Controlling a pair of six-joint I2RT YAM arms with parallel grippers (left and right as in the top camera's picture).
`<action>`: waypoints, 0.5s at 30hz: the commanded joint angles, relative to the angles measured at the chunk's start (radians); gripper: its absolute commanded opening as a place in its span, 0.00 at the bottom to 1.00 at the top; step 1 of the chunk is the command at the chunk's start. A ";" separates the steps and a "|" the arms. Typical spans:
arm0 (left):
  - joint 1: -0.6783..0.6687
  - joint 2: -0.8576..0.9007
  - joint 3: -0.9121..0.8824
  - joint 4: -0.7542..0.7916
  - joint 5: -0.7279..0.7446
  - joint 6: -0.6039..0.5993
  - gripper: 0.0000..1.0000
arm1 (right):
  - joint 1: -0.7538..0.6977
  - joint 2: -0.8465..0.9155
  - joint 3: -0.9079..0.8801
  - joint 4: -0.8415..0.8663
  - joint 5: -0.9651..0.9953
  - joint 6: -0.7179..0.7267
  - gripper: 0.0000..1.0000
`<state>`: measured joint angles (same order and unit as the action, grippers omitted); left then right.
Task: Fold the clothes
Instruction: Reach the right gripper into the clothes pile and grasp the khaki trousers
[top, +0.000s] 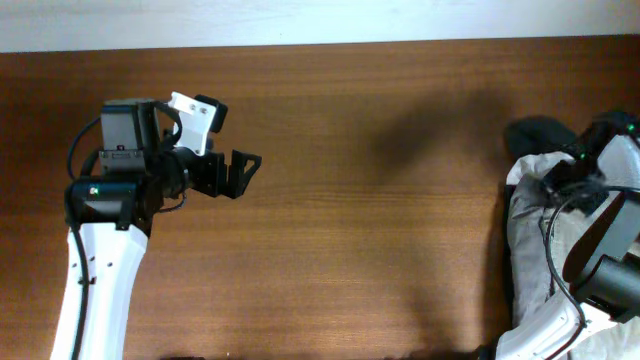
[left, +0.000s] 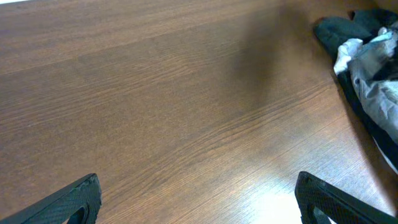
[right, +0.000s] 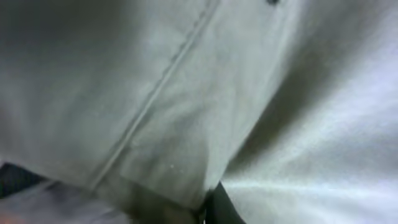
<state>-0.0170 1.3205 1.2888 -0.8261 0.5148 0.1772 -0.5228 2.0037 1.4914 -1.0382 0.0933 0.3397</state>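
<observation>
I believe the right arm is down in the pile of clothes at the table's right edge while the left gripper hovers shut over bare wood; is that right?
Not quite: the left gripper is open, not shut. The left wrist view shows its fingers wide apart over the bare wood of the table. The rest holds: the right arm is down in the pile of clothes at the table's right edge.

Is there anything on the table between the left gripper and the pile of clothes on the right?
Nothing visible. Only bare wood table lies between the open left gripper and the clothes pile at the right edge. The left wrist view shows the same clear stretch.
</observation>
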 joint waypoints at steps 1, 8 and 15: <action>-0.002 0.019 0.012 0.002 0.016 -0.008 0.99 | 0.007 -0.055 0.195 -0.120 0.009 0.005 0.04; -0.002 0.019 0.012 0.002 0.008 -0.008 0.99 | 0.056 -0.231 0.484 -0.257 -0.082 -0.078 0.04; -0.002 0.019 0.012 0.002 0.009 -0.008 0.99 | 0.077 -0.098 0.262 -0.180 -0.052 -0.080 0.06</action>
<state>-0.0166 1.3354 1.2888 -0.8261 0.5167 0.1776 -0.4545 1.8507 1.8431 -1.2678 0.0536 0.2687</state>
